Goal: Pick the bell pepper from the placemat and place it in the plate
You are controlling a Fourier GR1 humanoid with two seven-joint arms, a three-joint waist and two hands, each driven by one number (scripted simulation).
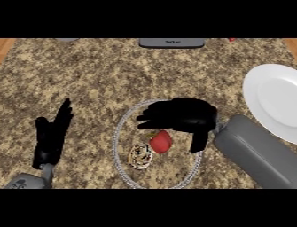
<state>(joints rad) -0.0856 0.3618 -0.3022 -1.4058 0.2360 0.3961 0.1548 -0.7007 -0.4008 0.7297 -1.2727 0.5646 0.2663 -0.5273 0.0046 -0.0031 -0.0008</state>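
- Bell pepper (161, 141), red, lies at frame centre on the round placemat (122, 133), beside a small patterned object (141, 155). Not lifted.
- Right hand (180, 116) hovers just above the bell pepper, fingers spread and curled downward, thumb hanging at its right; holds nothing.
- Left hand (51, 133) rests lower left, fingers straight, upright.
- White plate (283, 102), right edge of frame, bare.
- Judged: grasp, carry and placing all remain.
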